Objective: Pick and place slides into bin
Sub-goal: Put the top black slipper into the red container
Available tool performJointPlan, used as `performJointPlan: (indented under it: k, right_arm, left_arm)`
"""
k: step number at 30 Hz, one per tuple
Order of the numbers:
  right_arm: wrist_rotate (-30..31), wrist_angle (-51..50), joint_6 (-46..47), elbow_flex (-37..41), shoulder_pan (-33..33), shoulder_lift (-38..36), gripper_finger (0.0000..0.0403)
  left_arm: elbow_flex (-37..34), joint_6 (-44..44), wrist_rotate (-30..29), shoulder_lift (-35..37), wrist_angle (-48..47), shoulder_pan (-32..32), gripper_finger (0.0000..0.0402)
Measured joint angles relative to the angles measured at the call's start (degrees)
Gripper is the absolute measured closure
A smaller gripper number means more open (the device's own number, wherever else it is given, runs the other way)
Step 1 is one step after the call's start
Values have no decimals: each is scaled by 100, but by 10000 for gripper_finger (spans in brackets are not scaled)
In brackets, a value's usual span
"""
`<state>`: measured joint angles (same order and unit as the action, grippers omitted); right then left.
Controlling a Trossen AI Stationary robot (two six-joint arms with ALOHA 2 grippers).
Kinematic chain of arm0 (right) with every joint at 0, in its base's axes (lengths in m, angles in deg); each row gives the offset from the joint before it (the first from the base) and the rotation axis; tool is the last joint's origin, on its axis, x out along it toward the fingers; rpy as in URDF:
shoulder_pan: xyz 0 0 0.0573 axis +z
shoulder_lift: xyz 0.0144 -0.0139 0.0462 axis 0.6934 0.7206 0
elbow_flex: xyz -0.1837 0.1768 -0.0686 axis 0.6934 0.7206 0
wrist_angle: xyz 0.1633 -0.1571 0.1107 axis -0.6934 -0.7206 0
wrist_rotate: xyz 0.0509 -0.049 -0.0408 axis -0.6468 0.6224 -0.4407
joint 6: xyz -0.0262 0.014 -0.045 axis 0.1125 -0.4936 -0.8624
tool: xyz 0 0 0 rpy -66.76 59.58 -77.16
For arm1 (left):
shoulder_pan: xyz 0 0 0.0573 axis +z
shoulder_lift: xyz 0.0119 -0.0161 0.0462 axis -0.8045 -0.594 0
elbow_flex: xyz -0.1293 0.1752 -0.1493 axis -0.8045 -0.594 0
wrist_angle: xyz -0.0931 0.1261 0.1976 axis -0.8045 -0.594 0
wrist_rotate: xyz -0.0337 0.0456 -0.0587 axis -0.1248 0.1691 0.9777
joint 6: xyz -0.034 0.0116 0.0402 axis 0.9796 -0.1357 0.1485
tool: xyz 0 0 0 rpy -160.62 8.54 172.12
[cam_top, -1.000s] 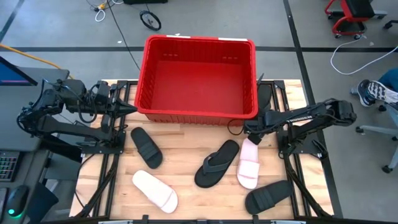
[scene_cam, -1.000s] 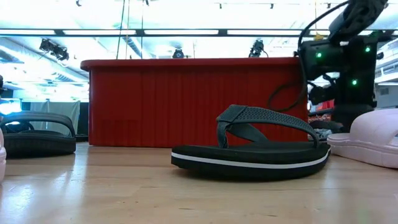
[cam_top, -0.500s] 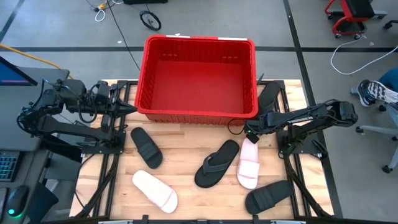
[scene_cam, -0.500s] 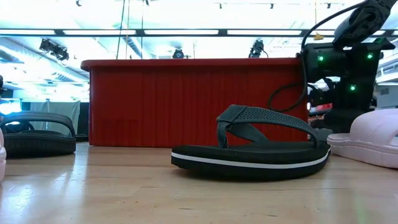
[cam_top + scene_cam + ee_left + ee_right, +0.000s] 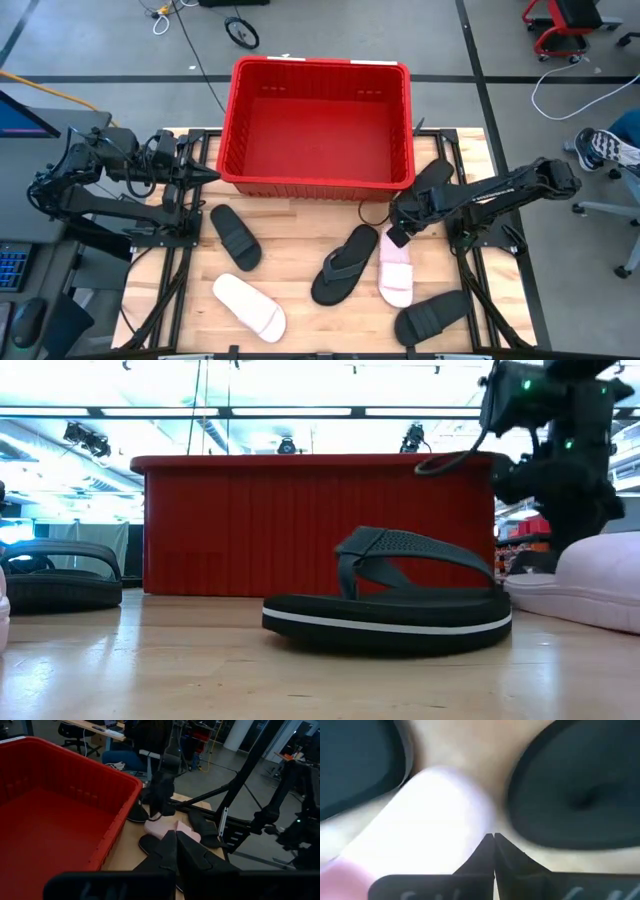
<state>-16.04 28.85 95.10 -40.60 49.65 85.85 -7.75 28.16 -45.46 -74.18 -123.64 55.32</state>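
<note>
The red bin stands at the table's far middle. Five slides lie flat on their soles: a black slide, a white slide, a black flip-flop, a pale pink slide and another black slide. A further black flip-flop lies partly under the right arm. My right gripper is shut just above the pink slide's far end. My left gripper waits shut, left of the bin. My right gripper's shut fingertips are just above the far end of the pale pink slide, pointing almost straight down. Nothing shows between the fingers. The slide rests flat on the table beside the black flip-flop.
The bin's near wall rises just behind the flip-flop and the right gripper. Metal frames run along both table sides. Bare wood lies between the black slide on the left and the flip-flop. Cables and chairs stand on the floor beyond.
My right gripper has shut and moved a little toward the table's near left, to just above the pink slide's far end. That end has slid slightly left, and the black flip-flop beside it has shifted a little toward the table's left.
</note>
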Motion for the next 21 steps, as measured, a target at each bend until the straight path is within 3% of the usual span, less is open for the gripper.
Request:
performJointPlan:
  k: [4,11,17,21]
  right_arm:
    - [-285,-42,389,-222,547,0,403]
    - [823,-655,420,-308,917,-37,392]
    - [808,-1049,506,-308,530,-42,325]
    - [1399,-1056,200,-310,351,-42,270]
  left_arm:
    - [0,0,0,0,2,-2,382]
    - [0,-2,0,0,2,-2,380]
    - [0,32,0,0,0,-1,391]
    - [0,110,2,0,2,0,389]
